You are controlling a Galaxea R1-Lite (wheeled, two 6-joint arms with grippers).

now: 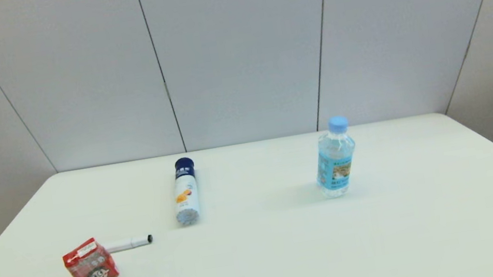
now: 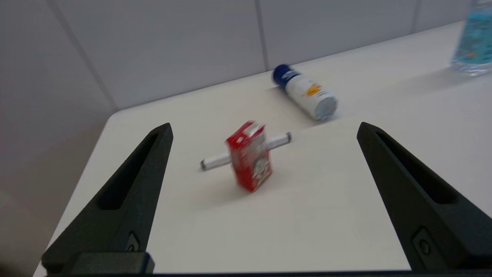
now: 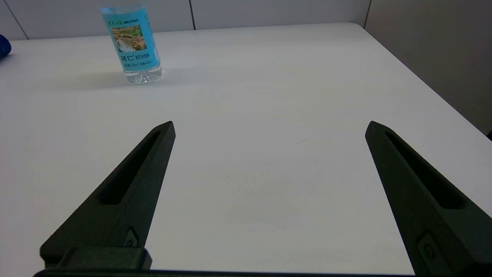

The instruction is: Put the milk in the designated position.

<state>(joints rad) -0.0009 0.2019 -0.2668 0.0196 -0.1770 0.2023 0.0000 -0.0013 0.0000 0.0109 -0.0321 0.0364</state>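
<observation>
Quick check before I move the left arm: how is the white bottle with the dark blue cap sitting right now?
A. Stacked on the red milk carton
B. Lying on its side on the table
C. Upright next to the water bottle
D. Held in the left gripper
B: the white bottle lies on its side on the table, cap toward the wall, apart from the milk.

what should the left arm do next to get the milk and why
Probably ease the left gripper forward toward the milk carton, fingers kept wide. They are already open and roughly frame the carton, which stands well ahead, untouched. A pen lies just behind it, so closing should wait until the fingers flank the carton alone. The right gripper is open over bare table.
</observation>
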